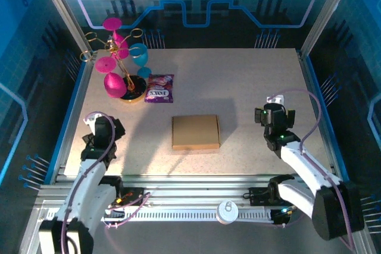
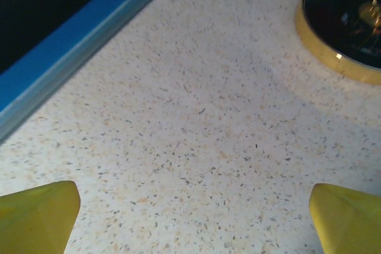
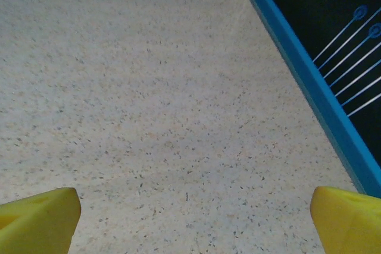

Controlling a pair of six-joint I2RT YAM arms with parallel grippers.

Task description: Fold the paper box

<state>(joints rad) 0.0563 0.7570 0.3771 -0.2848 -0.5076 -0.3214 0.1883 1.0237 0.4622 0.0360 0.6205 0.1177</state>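
Note:
The paper box (image 1: pixel 195 132) is plain brown cardboard and lies flat and closed at the middle of the speckled table. My left gripper (image 1: pixel 103 124) hangs over the table's left side, well left of the box. Its yellow fingertips (image 2: pixel 38 215) stand wide apart over bare table, so it is open and empty. My right gripper (image 1: pixel 275 113) is over the right side, about the same distance from the box. It is open too, with yellow fingertips (image 3: pixel 348 221) far apart and nothing between them.
A stand with pink and blue cups on a round black, gold-rimmed base (image 1: pixel 132 90) is at the back left; that base (image 2: pixel 345 22) shows in the left wrist view. A purple snack packet (image 1: pixel 159 88) lies beside it. Blue rails (image 3: pixel 315 87) edge the table.

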